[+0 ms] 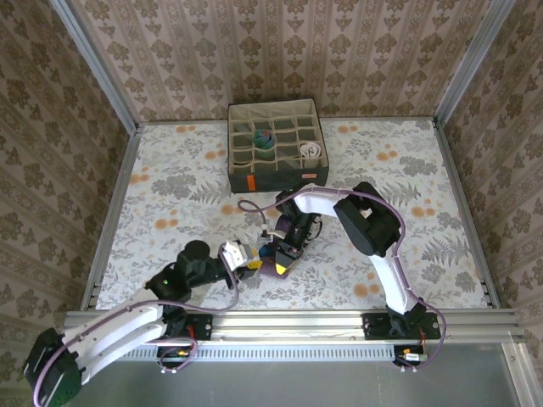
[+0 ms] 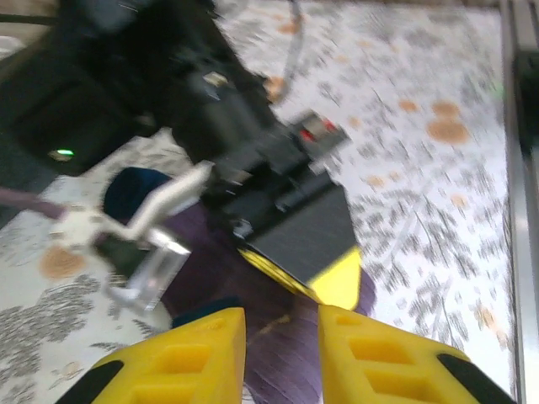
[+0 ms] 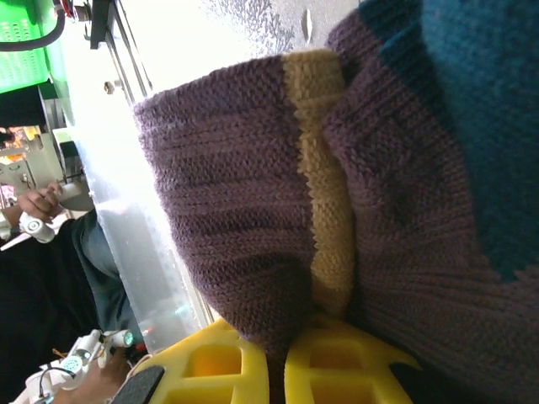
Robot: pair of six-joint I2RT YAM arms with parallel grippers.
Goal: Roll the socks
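**Purple sock held by the right tool near the near edge of the desk**

The purple sock [image 1: 277, 268] lies bunched just inside the near edge of the desk [image 1: 424, 186], a little left of centre, where the two arms meet. The right tool [image 3: 274, 353] is closed flat on a fold of it, with knit pinched between its yellow fingers. The left tool [image 2: 280, 324] stands narrow with purple fabric beyond the gap.

From above, the left tool [image 1: 248, 259] reaches in from the near-left corner and the right tool [image 1: 282, 253] from the far-right side, so the sock sits directly between them, touching only the right one. The right arm is the nearer. Because the sock is crumpled, its long axis is uncertain. In the left wrist view the body appears to run away from the fingers toward a dark blue toe [image 2: 135, 192], passing under the right tool [image 2: 333, 273].

Material: a soft, ribbed knit [image 3: 236, 210] with a mustard band [image 3: 320, 168] and a teal-blue patch [image 3: 472, 126]. It should be limp and compressible, and likely to slip out of a loose pinch.

At the middle of the far edge stands a grey fabric box [image 1: 276, 176] divided into compartments. A bluish bundle [image 1: 263, 138] and a white bundle [image 1: 311, 153] sit in separate cells
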